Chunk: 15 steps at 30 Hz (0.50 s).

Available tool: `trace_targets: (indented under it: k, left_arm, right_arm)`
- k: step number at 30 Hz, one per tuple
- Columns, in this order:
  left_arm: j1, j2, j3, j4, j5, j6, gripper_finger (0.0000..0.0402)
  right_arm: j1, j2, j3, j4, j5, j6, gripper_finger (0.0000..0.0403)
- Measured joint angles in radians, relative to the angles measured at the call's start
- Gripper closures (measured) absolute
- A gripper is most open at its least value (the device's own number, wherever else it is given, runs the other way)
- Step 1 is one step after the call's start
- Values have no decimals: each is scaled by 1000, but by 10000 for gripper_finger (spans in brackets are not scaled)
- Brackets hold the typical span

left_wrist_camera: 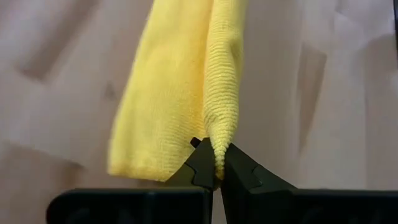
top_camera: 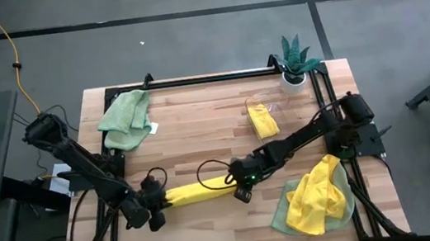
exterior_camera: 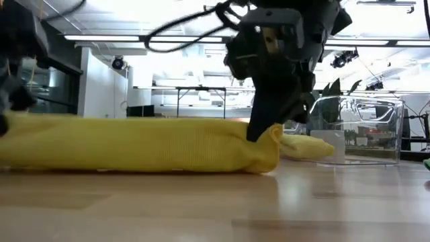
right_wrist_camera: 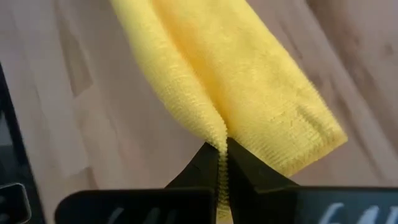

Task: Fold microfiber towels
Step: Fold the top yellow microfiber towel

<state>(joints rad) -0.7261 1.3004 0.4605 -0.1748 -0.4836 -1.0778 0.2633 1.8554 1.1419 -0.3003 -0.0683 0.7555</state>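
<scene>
Finding one: my left jaws [top_camera: 154, 212] are clenched on one end of the yellow towel [top_camera: 198, 191], and my right jaws [top_camera: 243, 185] are clenched on the other end. The towel lies stretched as a narrow folded band between them, low on the desk [top_camera: 200, 131] at about 6 o'clock of its middle.

Finding two: in both wrist views each grip takes only a thin ridge of cloth at the edge. I judge this the main risk. If I pull the two ends apart any harder, the pile fabric could slide out of one pair of jaws and the fold would open.

Finding three: in the low view the band rests on the wood along its length. Dragging it sideways could roll the layers out of line; lifting one end faster than the other could twist it.

Finding four: a heap of yellow and green towels [top_camera: 317, 199] sits near my right arm at about 4 o'clock. A wide swing of that elbow could catch it. A green towel [top_camera: 126, 120] at 10 o'clock, a small folded yellow towel [top_camera: 262, 119] at 1 o'clock and the potted plant [top_camera: 294, 60] at the far corner stand well apart from the work.
</scene>
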Motion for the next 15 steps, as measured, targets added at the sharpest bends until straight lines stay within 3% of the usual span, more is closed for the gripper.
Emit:
trace_targets:
  k: [7,15]
  left_arm:
    - [1,-87,109,-296,-147,255,401]
    - [-23,-38,111,-311,-171,468,401]
  right_arm:
    - [47,-33,1,-52,154,-122,403]
    - [152,-29,4,-77,284,-267,403]
